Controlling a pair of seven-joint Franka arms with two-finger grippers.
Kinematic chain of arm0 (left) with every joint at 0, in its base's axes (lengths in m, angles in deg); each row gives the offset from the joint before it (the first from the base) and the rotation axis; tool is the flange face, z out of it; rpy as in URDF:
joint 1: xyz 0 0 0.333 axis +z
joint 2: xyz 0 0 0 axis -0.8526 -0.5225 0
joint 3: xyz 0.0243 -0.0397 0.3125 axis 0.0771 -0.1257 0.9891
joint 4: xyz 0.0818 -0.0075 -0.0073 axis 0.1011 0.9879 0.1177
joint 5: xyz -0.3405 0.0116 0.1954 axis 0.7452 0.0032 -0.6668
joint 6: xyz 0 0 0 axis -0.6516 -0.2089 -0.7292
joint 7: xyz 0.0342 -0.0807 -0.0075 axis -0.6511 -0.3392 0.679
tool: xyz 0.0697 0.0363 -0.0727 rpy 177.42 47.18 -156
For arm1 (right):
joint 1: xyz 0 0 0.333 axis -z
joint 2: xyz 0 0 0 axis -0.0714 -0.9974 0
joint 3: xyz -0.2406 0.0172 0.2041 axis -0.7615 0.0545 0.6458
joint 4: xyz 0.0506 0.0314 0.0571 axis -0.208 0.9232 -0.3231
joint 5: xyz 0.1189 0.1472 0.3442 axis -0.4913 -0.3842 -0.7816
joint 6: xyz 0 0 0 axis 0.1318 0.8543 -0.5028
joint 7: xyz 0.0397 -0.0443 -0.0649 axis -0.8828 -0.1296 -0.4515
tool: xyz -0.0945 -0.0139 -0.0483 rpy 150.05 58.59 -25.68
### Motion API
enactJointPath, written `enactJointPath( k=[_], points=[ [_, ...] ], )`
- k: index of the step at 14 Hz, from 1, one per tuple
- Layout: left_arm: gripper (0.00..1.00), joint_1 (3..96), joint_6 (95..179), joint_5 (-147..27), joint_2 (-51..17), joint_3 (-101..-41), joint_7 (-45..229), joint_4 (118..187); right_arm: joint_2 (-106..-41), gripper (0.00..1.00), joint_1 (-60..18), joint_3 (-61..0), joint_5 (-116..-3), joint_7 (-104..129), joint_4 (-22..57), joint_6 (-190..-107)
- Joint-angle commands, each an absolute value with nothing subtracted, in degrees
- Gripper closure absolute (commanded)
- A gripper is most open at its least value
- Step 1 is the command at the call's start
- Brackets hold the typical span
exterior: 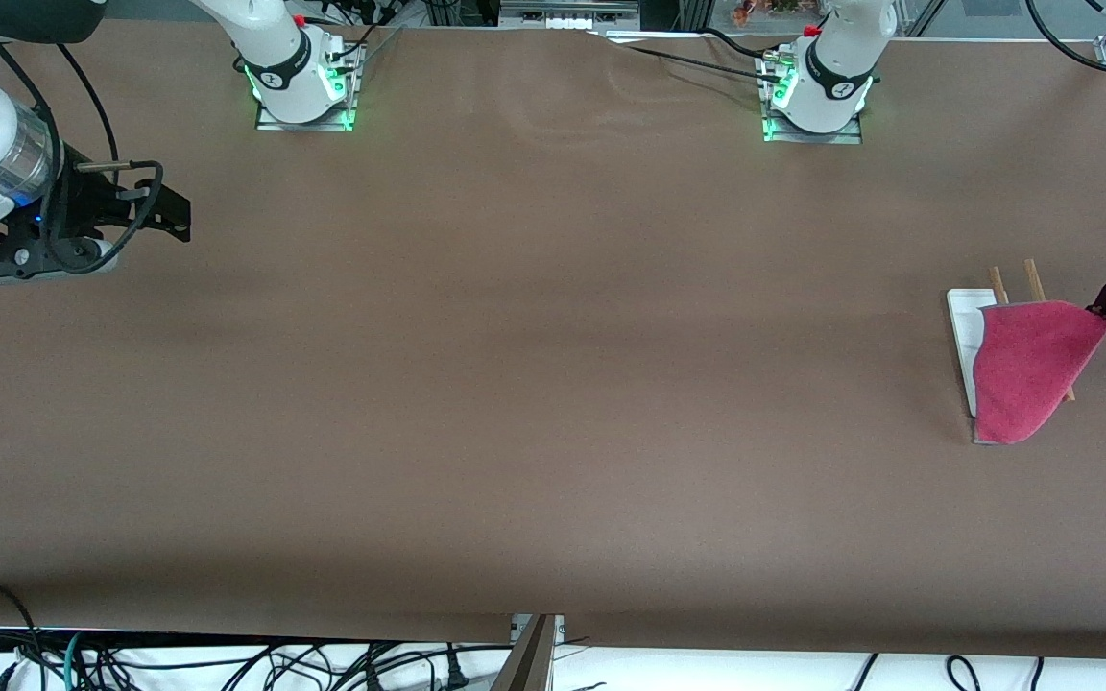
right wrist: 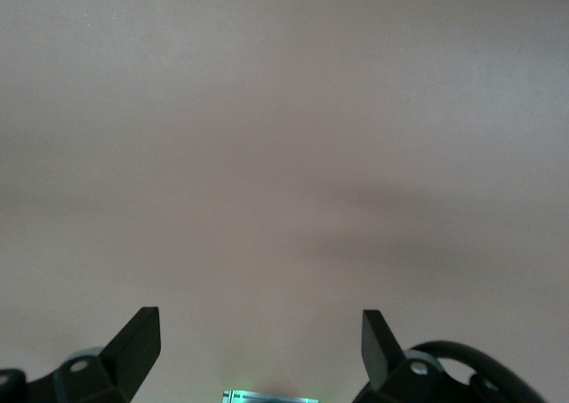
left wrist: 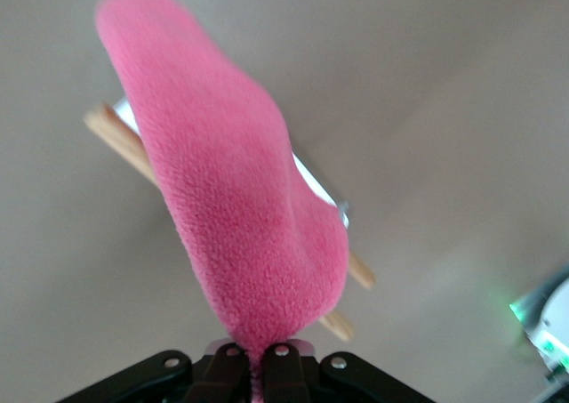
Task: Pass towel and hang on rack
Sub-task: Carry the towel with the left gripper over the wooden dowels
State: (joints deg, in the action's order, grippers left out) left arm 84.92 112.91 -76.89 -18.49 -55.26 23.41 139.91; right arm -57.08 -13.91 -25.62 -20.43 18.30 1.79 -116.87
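Towel point(exterior: 1028, 369): bright pink-red fuzzy cloth, grey stitched edge, held by one corner at the left arm's end of the tabletop point(exterior: 534, 384). It was draped over the rack point(exterior: 968, 326), hiding most of the white base and wooden rods, its long axis slanting from the clamped corner down toward the front camera. Left gripper point(left wrist: 258, 367): jaws clamped on the towel corner, just beside the rack. Right gripper point(right wrist: 260, 345): jaws apart, empty, waiting over the right arm's end, well apart from the towel.

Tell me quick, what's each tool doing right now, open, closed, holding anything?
Left tool: shut on the pink towel, holding it over the rack.
Right tool: open, empty, waiting over the right arm's end of the table.
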Motion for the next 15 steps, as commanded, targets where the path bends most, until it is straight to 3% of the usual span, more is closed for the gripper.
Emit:
enactJointPath(
  k=[1, 4, 8, 15],
  points=[
    [1.0, 84.87, 105.74, -78.07, -19.03, -55.51, 19.04, 138.03, -55.57, 0.0, -13.5, -25.65, -19.96, 18.05, 3.45, -118.4],
    [1.0, 85.13, 103.86, -78.16, -19.03, -55.25, 13.07, 137.94, -55.92, 0.0, -13.67, -25.57, -18.22, 18.31, 3.18, -118.4],
    [1.0, 87.15, 108.95, -82.98, -20.87, -53.84, 10.68, 135.92, -56.63, 0.0, -13.67, -25.39, -18.03, 19.01, 3.1, -118.49],
    [1.0, 88.64, 127.48, -83.61, -27.64, -50.24, 10.76, 133.37, -56.63, 0.0, -13.76, -25.3, -17.86, 18.93, 3.1, -118.75]
  ],
)
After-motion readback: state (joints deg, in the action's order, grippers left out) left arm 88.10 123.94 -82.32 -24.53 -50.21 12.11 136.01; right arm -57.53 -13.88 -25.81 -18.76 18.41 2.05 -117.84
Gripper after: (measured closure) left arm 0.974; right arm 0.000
